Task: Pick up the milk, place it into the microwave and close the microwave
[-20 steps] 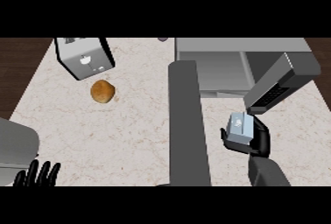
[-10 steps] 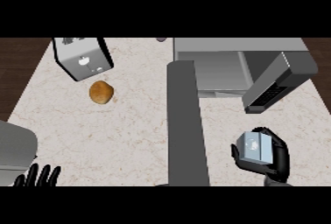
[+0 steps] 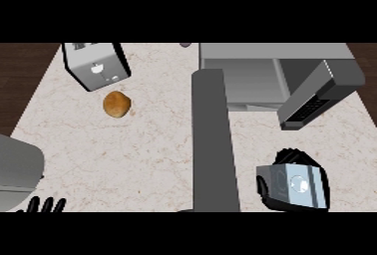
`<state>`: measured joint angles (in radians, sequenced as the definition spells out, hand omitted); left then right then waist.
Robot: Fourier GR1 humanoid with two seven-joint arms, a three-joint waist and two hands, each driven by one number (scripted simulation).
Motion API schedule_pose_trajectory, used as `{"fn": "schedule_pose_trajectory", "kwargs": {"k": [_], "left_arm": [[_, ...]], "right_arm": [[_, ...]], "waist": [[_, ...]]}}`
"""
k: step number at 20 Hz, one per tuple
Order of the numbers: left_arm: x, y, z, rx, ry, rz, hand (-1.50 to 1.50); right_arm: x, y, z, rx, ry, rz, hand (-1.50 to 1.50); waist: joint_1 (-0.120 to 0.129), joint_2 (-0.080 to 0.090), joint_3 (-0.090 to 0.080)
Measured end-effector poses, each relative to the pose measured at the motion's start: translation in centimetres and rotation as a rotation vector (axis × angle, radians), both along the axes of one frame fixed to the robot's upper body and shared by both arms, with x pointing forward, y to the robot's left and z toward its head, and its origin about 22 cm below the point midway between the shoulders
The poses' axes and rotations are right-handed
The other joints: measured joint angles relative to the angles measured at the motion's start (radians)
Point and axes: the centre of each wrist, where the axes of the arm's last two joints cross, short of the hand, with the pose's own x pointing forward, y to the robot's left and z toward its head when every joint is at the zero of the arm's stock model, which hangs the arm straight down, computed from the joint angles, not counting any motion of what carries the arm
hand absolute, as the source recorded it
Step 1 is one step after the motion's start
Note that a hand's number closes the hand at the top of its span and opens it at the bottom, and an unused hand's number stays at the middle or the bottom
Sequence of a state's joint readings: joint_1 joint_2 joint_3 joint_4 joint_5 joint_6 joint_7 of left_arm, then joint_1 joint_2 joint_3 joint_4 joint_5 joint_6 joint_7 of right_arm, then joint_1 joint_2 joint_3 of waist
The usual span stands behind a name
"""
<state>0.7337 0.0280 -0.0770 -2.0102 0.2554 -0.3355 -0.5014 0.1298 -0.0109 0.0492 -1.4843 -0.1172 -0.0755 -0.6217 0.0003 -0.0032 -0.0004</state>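
The milk carton (image 3: 294, 185), grey-white with a round cap on its face, sits at the lower right in my right hand (image 3: 288, 158), whose black fingers and thumb curl round it. The microwave (image 3: 254, 74) stands at the upper right, its cavity showing. Its door (image 3: 321, 94) stands open to the left of the carton. My left hand (image 3: 44, 205) shows only fingertips at the bottom left edge, straight and moving down.
A toaster (image 3: 94, 64) stands at the upper left with a brown bread roll (image 3: 116, 103) just below it. The microwave door, a long grey upright bar (image 3: 213, 144), runs down the middle. A grey object (image 3: 16, 169) fills the lower left edge.
My right hand has carried the milk carton down and toward me, away from the microwave. The carton now faces up with its cap showing. The left hand moved down a little.
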Motion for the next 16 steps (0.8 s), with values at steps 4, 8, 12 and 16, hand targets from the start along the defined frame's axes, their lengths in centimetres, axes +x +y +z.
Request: {"fn": "schedule_pose_trajectory", "kwargs": {"k": [4, 8, 12, 16], "left_arm": [[0.0, 0.5, 0.3, 0.002, -0.001, 0.006, -1.50], [0.0, 1.3, 0.1, -0.002, 0.004, 0.006, -1.50], [0.4, 1.5, 0.0, 0.008, 0.008, 0.013, -1.50], [0.2, 2.4, 0.0, 0.009, 0.007, 0.010, -1.50]], "right_arm": [[1.3, 1.4, 0.5, -0.022, -0.011, -0.014, 1.50], [3.8, 3.2, 1.4, -0.071, -0.002, -0.028, 1.50], [6.4, 4.6, 2.0, -0.096, 0.020, -0.033, 1.50], [9.0, 5.7, 1.5, -0.145, 0.061, -0.062, 1.50]], "waist": [[0.004, 0.001, 0.000], [0.008, 0.003, 0.000], [0.010, 0.003, 0.000], [0.013, 0.004, 0.001]]}}
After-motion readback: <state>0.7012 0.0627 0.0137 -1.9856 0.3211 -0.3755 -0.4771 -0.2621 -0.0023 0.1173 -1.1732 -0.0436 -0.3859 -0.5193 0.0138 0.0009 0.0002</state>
